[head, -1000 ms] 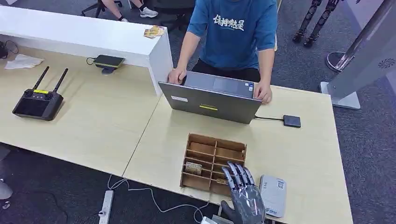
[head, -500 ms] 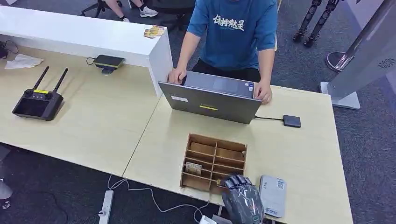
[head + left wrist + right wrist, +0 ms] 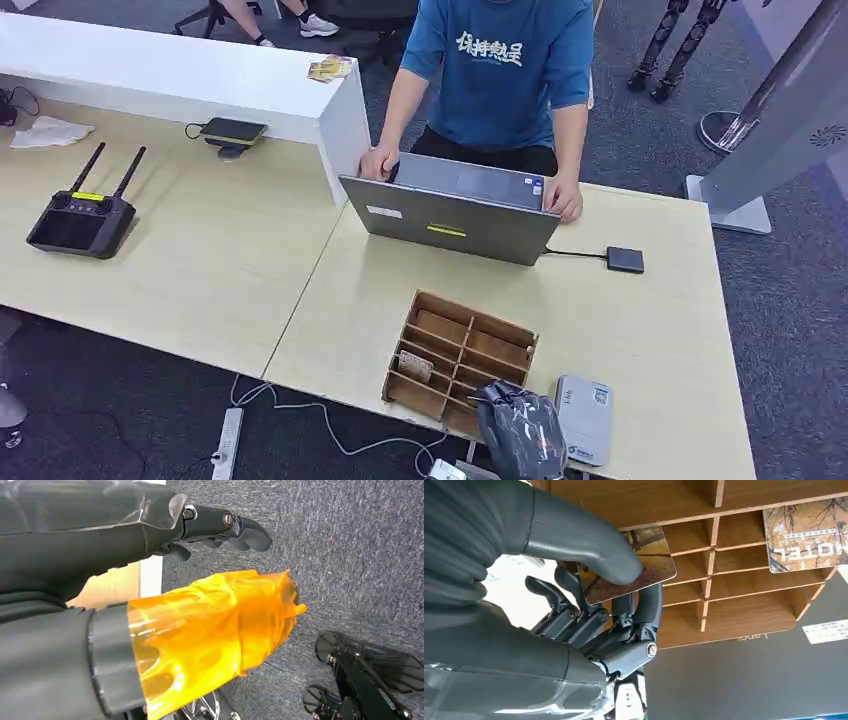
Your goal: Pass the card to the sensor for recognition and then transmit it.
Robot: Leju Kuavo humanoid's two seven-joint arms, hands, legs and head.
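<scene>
A card [image 3: 634,570] is pinched between the thumb and fingers of the right hand [image 3: 589,600], at the wooden box [image 3: 460,360], near its 5 o'clock corner. Nothing is held by the left hand [image 3: 220,527]; its fingers are loosely curled.

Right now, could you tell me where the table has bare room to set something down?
The widest bare patch of table lies right of the wooden organizer, below the small black reader. Another runs between the laptop and the organizer. The near edge is crowded: the right hand, pinching a card, sits between the organizer and the grey device.
</scene>
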